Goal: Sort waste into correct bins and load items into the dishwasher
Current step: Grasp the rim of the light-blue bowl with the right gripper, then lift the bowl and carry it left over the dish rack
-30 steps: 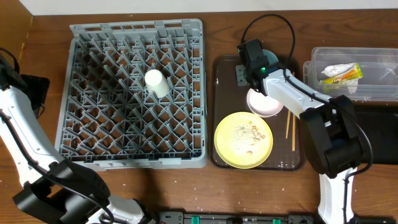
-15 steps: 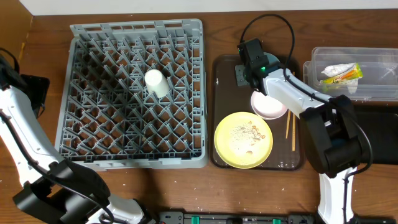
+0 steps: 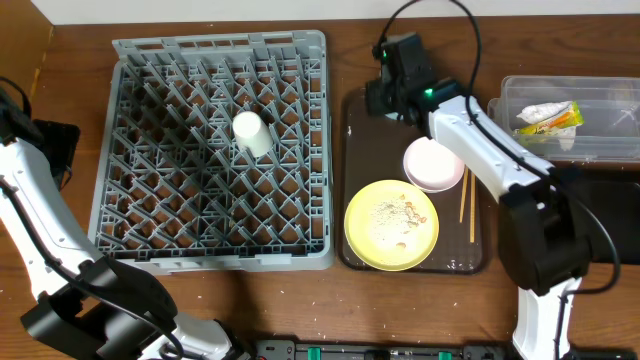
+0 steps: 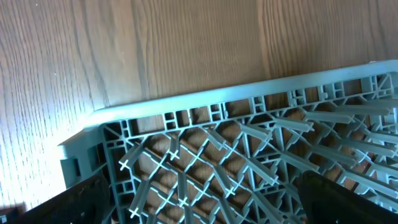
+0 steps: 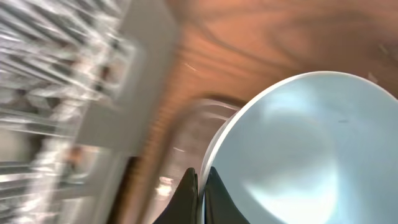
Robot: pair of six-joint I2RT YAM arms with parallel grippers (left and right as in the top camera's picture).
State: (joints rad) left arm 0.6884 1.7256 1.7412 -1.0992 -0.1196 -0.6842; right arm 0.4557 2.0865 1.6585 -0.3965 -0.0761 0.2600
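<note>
In the right wrist view my right gripper (image 5: 200, 171) is shut on the rim of the light blue bowl (image 5: 305, 143), one finger inside and one outside. Overhead, that gripper (image 3: 386, 97) hovers over the far end of the brown tray (image 3: 355, 180), and the arm hides the bowl. The pinkish-white bowl (image 3: 433, 163), the yellow plate (image 3: 391, 225) with crumbs and the chopsticks (image 3: 466, 205) lie on the tray. A cream cup (image 3: 250, 133) stands in the grey dish rack (image 3: 215, 230). My left gripper (image 4: 205, 208) is open over the rack's corner (image 4: 99, 124).
A clear tub (image 3: 600, 95) at the far right holds a yellow-green wrapper (image 3: 552, 117). A black tray (image 3: 610, 210) lies just in front of it. The left arm (image 3: 40, 220) runs along the rack's left side.
My right gripper shut on the blue bowl's rim and moved toward the tray's far left end. The pinkish-white bowl shifted slightly right. The left arm stayed still.
</note>
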